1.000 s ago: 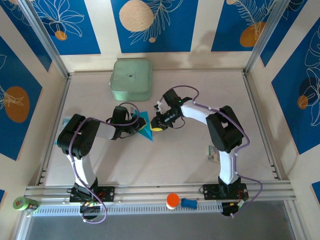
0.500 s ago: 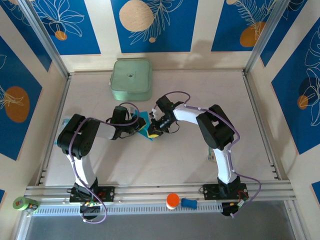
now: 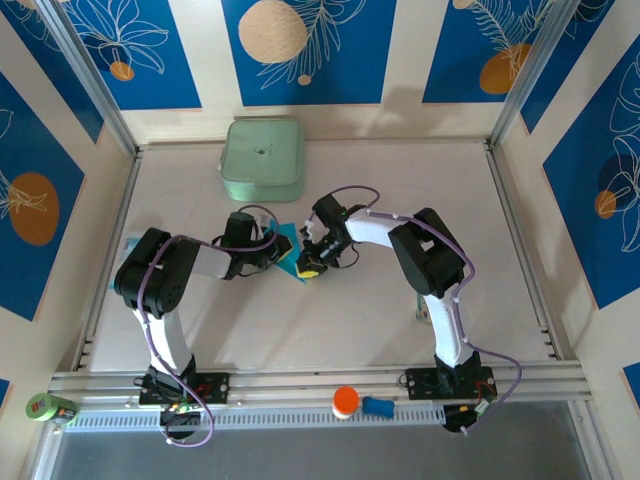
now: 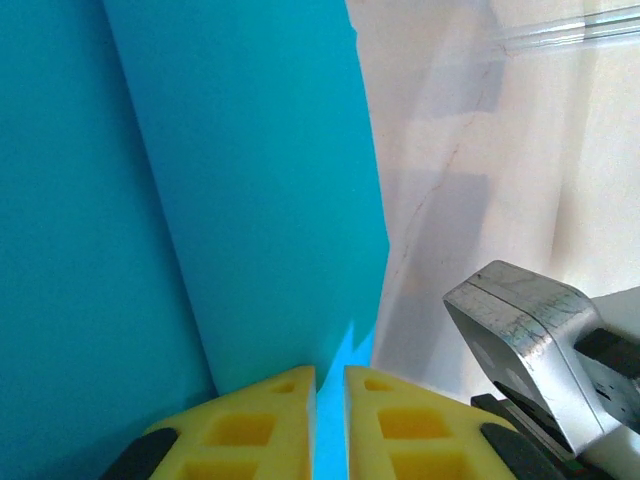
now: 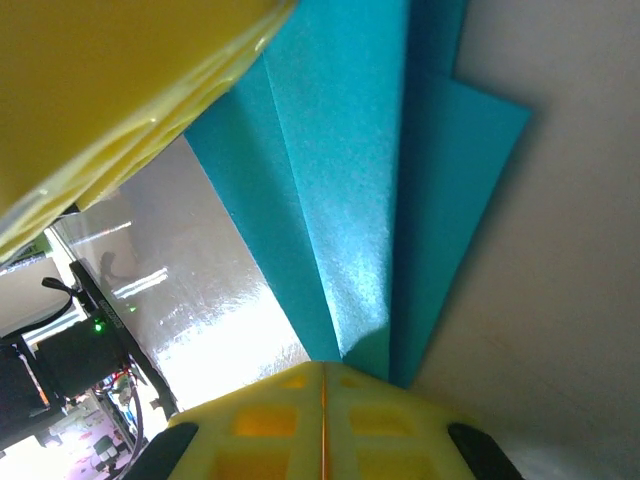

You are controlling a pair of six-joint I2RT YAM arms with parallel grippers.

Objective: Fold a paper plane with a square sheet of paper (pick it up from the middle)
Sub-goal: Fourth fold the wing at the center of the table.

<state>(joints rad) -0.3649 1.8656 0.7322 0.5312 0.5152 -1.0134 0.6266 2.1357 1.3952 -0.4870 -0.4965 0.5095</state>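
The sheet of paper (image 3: 286,236) lies on the counter (image 3: 350,330) a little left of centre, on the near side of the pale green box (image 3: 262,160), squeezed between my two wrists and already doubled into overlapping layers. My left fingers (image 4: 285,410) are almost closed and pinch the sheet by one edge, with a sliver of cyan showing in the narrow slit between the pads. My right fingers (image 5: 300,415) are closed pad to pad right where the folded layers taper to a point. I cannot tell whether a layer is nipped between them or whether they only press on it. I judge that I am setting a crease. To do it well, the left pinch should act as a fixed anchor so the layers cannot slide over one another. The right tips should then run along the fold line with light, even pressure, flat to the counter, not digging in. I would check that the edges line up before pressing hard, because a skewed crease in thin paper is hard to undo. The two wrists are very close, so I would make short, slow strokes.
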